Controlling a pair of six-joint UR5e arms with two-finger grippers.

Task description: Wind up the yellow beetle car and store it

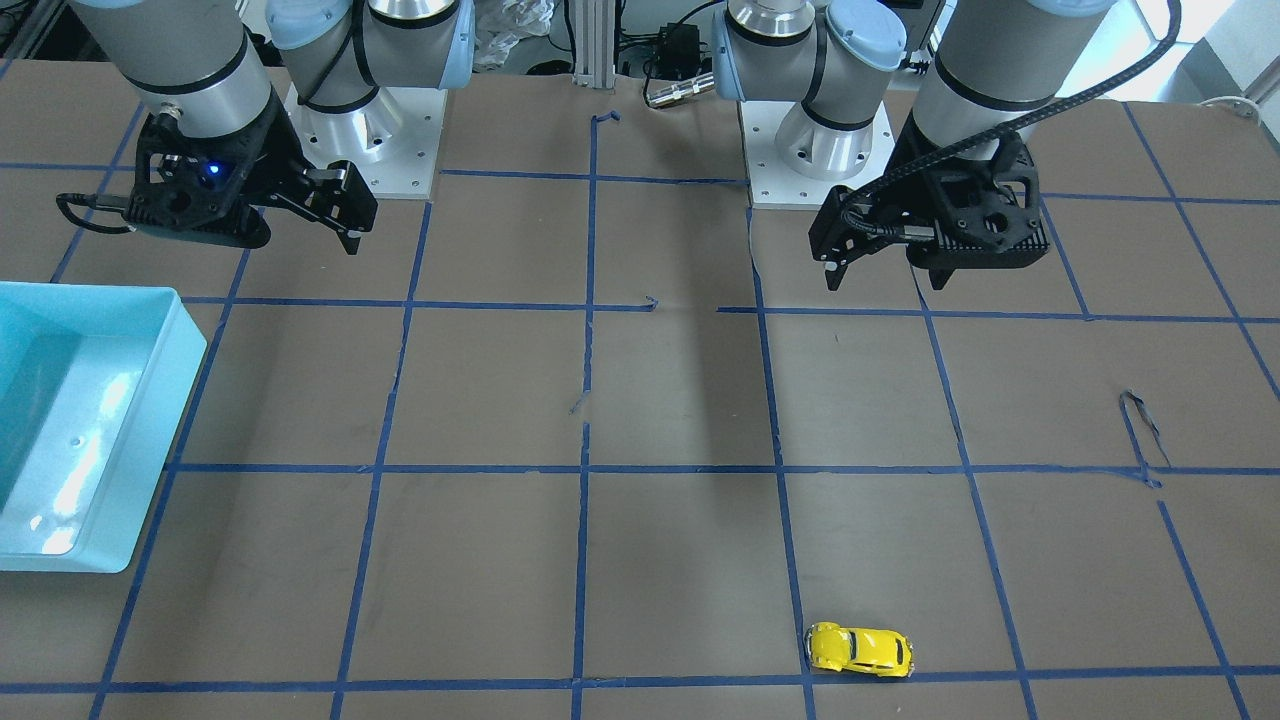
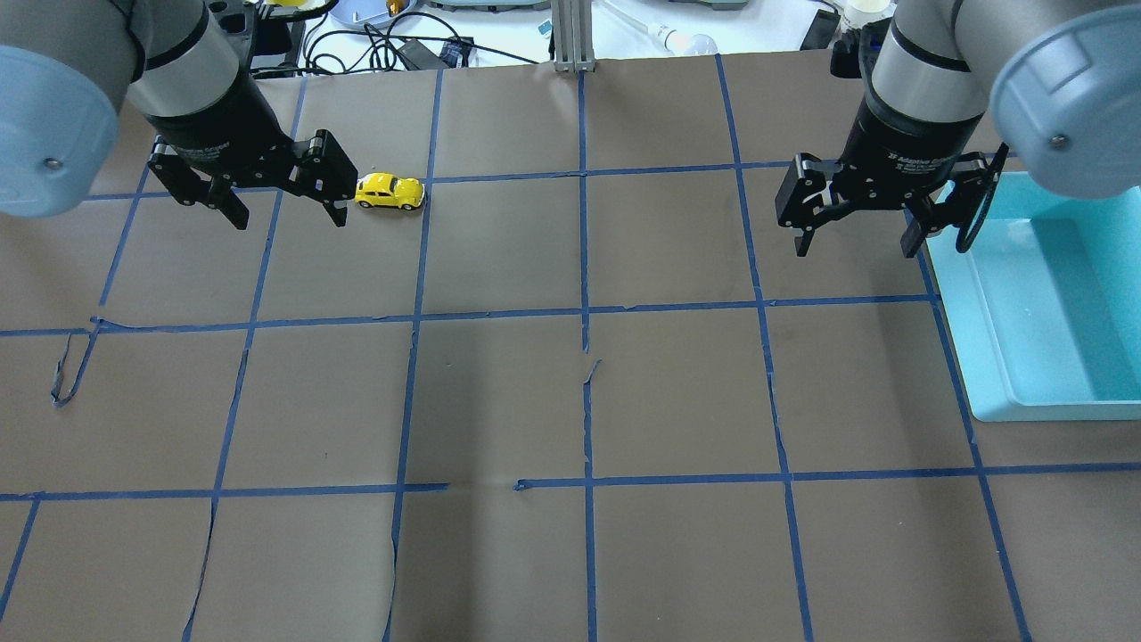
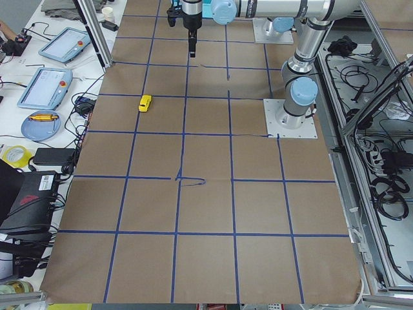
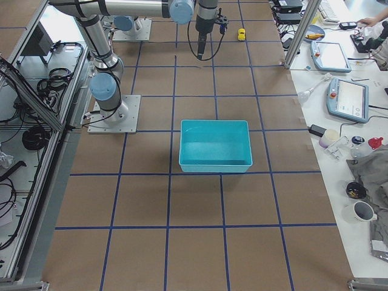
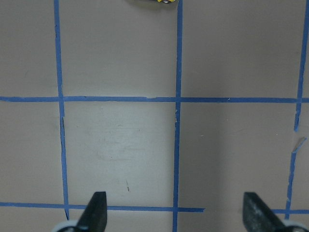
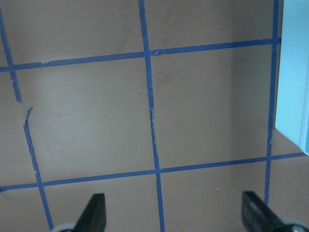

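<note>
Item: yellow beetle car (image 2: 389, 192), on worktop (image 2: 499, 392), 3 o'clock from left end effector (image 2: 287, 214) (overhead view). Left end effector and right end effector (image 2: 854, 242): fingers spread wide, empty.

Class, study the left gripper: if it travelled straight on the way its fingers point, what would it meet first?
Probably the bare brown table, near a blue tape crossing. The open left gripper points down with nothing under it; the yellow beetle car sits off that line.
</note>
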